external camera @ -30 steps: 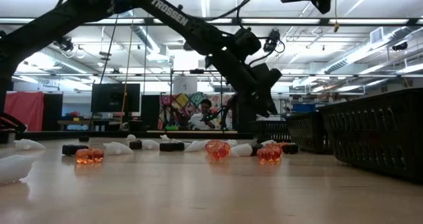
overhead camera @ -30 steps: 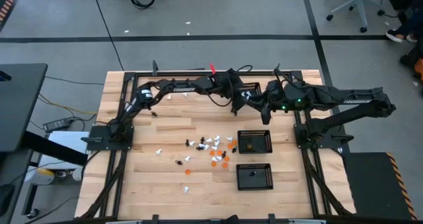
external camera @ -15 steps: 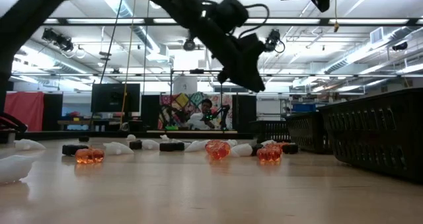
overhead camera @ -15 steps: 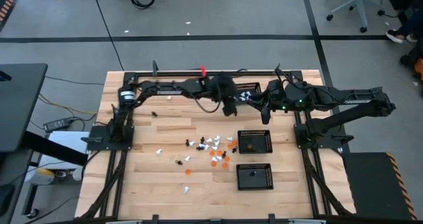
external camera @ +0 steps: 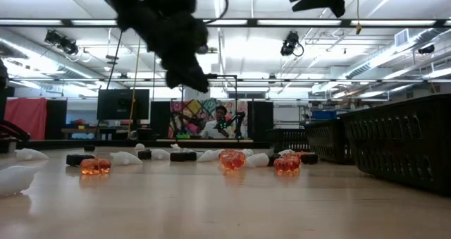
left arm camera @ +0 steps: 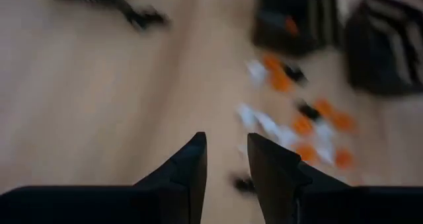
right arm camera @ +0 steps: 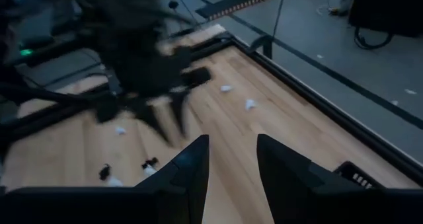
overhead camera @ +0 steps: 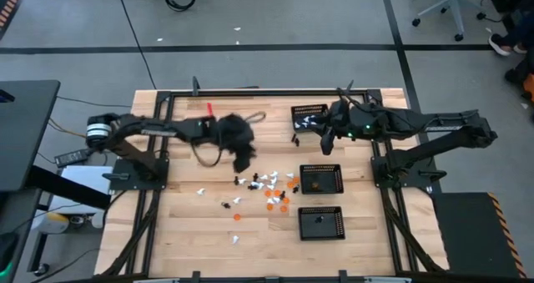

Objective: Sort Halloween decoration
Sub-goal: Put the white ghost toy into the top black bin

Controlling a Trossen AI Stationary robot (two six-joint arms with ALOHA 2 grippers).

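The left gripper [overhead camera: 244, 159] hangs above the table [overhead camera: 179, 216], just beside the scattered Halloween decoration [overhead camera: 269, 189], its jaws parted with nothing between them (the wrist view shows a clear gap). The white, orange and black figures lie loose mid-table, left of two mesh trays [overhead camera: 321, 179]. The right gripper [overhead camera: 324, 139] hovers near the far tray [overhead camera: 309, 113], jaws likewise apart and empty.

Light wood table [overhead camera: 183, 224], black frame rails along its edges. On it: Halloween decoration [overhead camera: 269, 187] scattered mid-table, white, orange and black pieces; three black mesh trays [overhead camera: 322, 179] on the right side; a few white pieces near the far edge.
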